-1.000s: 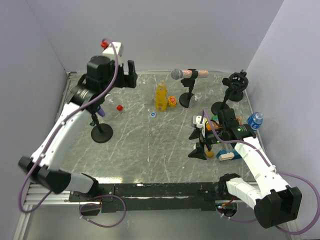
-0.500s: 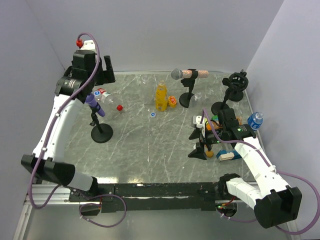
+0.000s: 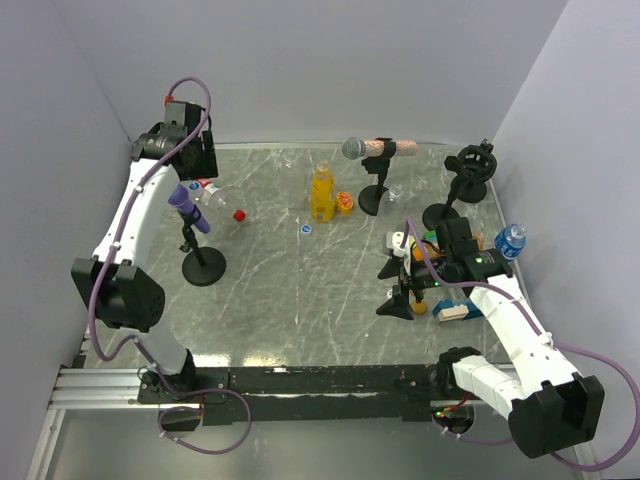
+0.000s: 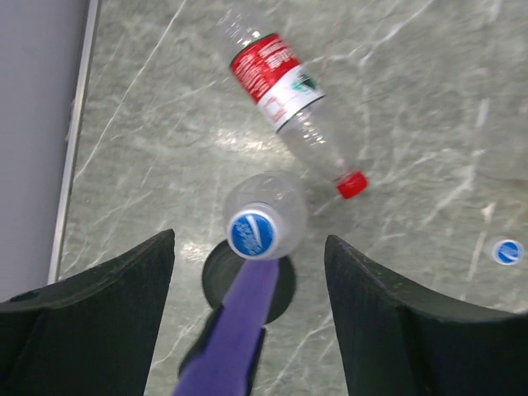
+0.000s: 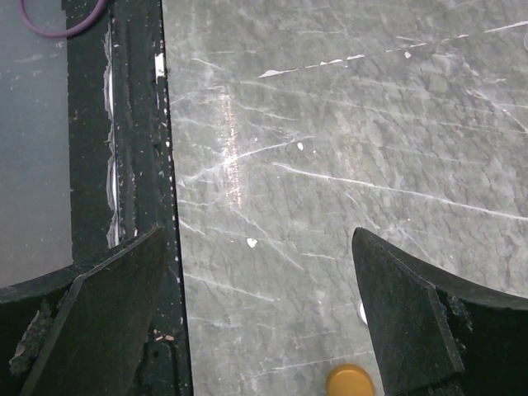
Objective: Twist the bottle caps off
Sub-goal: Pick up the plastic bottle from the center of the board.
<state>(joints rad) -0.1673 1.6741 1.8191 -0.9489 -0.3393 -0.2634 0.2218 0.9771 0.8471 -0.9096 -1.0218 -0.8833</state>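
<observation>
– Nearest the front edge of the bench (image 3: 300,330), well to the right of the purple clamp stand (image 3: 203,262), how does the right end effector (image 5: 257,233) stand?
– Fingers wide apart, holding nothing. Bare grey bench shows between them, and an orange cap (image 5: 349,382) lies at the lower edge of its wrist view.
– And at the stand itself?
– A clear bottle (image 4: 280,206) sits upright on the bench just behind the stand, with a blue cap (image 4: 252,233) on its neck.
– Anything lying close by?
– Just behind the stand a red-labelled bottle (image 4: 276,78) lies on its side on the bench, its red cap (image 4: 352,184) on and pointing away to the right. Further right of the stand a loose blue cap (image 4: 507,251) lies flat on the bench.
– Farther back?
– A small blue-labelled bottle (image 3: 510,240) stands far to the right of the stand. Behind the loose blue cap, a juice bottle (image 3: 321,193) stands upright, well to the right of the stand.
– And the left end effector (image 4: 248,239)?
– It hangs above and behind the stand, near the back left corner of the bench. Its fingers are apart, one on each side of the clear bottle in the wrist view, and grip nothing.
</observation>
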